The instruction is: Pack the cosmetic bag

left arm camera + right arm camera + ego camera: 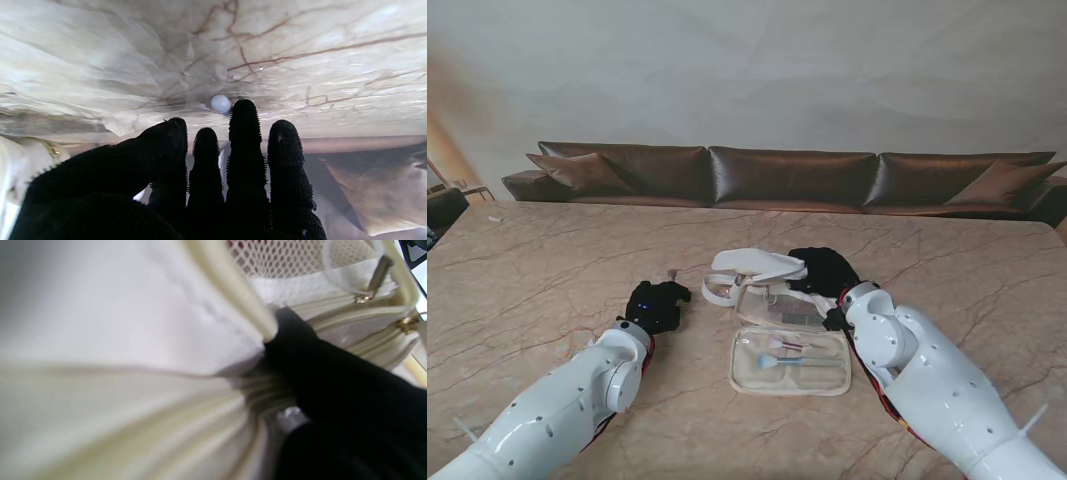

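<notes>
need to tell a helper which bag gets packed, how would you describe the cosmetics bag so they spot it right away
On the marble table, look at the middle, between the two black-gloved hands. The cosmetics bag is cream-white and lies unfolded, its nearer panel holding makeup brushes. Nothing else there is pale fabric.

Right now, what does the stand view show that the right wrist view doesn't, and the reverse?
Of the two, only the stand view shows the left hand on the table, the brushes in the open flap, and the sofa. Only the right wrist view shows the mesh pocket and gold zipper pull close up. Both show the right hand gripping the cosmetics bag.
</notes>
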{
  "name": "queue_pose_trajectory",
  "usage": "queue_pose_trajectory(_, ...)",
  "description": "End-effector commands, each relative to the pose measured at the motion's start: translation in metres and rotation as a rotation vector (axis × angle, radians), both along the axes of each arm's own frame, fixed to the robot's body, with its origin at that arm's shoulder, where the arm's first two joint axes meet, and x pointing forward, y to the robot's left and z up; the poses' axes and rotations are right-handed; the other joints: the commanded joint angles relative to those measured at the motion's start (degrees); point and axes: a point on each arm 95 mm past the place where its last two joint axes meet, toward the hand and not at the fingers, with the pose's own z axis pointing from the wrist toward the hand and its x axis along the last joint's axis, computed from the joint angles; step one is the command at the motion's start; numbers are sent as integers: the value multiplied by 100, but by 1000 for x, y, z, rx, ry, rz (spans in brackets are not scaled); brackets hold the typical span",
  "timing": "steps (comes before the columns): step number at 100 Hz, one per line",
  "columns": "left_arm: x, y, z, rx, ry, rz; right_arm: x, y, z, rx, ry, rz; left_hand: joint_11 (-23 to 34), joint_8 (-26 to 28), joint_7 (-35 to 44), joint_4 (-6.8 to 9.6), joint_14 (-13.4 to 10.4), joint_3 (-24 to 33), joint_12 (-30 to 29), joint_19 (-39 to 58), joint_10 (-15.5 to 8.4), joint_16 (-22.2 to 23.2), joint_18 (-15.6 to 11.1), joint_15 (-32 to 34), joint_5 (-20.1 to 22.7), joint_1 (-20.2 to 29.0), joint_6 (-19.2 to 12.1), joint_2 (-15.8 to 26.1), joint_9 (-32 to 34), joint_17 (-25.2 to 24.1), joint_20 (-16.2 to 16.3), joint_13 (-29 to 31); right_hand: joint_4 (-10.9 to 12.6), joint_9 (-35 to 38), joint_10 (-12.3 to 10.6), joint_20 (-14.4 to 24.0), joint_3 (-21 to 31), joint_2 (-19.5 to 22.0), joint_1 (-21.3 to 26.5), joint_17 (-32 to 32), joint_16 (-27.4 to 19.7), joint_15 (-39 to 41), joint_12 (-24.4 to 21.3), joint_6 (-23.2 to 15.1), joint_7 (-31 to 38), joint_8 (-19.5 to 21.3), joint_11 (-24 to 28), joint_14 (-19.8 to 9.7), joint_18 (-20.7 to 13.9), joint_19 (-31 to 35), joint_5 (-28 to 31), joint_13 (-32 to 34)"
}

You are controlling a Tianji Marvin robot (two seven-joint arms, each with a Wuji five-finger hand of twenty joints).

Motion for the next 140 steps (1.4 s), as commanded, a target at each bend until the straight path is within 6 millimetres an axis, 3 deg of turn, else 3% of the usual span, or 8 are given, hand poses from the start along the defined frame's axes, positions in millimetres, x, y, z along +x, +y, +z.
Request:
queue_pose_trajectory(1,-2,1,2,0,-4,-12,-2,9,4,13,-11,16,-89,-42,-212,173,123,-56,-61,260,-172,410,185,204,-230,-163,-100,212,-323,-262,391,-147,145,187,-74,111,438,454,485,377,274,858,39,-711,509,10,171,-364,-135,690,299,641)
queue_pose_trajectory(26,11,7,16,42,-53,-71,-1,9,5,17,-8,16,-191,-64,-283,222,87,-261,-106,41,-41,627,147,-37,-573,-391,-175,403,-837,-715,636,-754,144,193,-66,111,447,447,486,391,284,893,33,-699,515,-7,170,-369,-144,696,310,638)
queue_pose_trajectory(51,35,21,14,131,-49,-36,0,8,4,20,2,16,-62,39,-48,-114,129,-608,-52,-186,61,1588,-62,-160,-850,1763,-668,161,-1435,-1298,1011,-1703,143,191,-63,110,450,443,489,391,290,915,33,-690,515,-17,173,-373,-144,696,306,638)
queue_pose_trajectory(62,47,28,9,146,-33,-47,0,8,3,23,10,18,30,71,28,132,60,-249,5,-604,-76,1001,-334,-324,-1026,1914,-955,64,-1874,-2193,916,-2918,144,189,-56,111,453,442,492,393,291,922,34,-691,518,-18,175,-372,-144,698,310,640)
queue_pose_trajectory(99,62,35,-9,188,-19,-79,3,10,-1,23,29,25,160,862,1536,72,55,593,185,-748,-82,610,-354,-161,-1497,-1014,-887,-890,-2414,-2501,738,-3653,143,185,-55,107,460,440,493,422,294,958,26,-685,520,-25,174,-385,-152,707,311,638)
queue_pose_trajectory(108,61,36,-13,191,-21,-82,3,10,-1,21,31,26,162,1371,2153,11,81,367,244,-745,-50,639,-354,-140,-1422,-1316,-988,-672,-2407,-2501,733,-3647,143,187,-56,106,459,441,492,421,290,956,22,-689,521,-25,172,-383,-152,707,315,637)
queue_pose_trajectory(118,58,37,-16,192,-28,-90,4,11,-1,20,34,29,167,1677,2761,-576,99,-243,293,-743,-59,668,-333,-125,-1204,-1103,-1351,-770,-2285,-2507,738,-3585,144,186,-50,104,461,438,495,421,287,956,13,-686,520,-29,166,-384,-152,708,309,638)
queue_pose_trajectory(140,50,41,-21,182,-30,-79,5,14,-1,23,32,34,235,1679,3305,-524,166,-580,342,-621,-40,656,-235,-123,-625,-873,-1605,-855,-1774,-2522,845,-3345,144,188,-58,102,462,441,493,421,281,954,0,-685,507,-42,163,-376,-151,709,301,636)
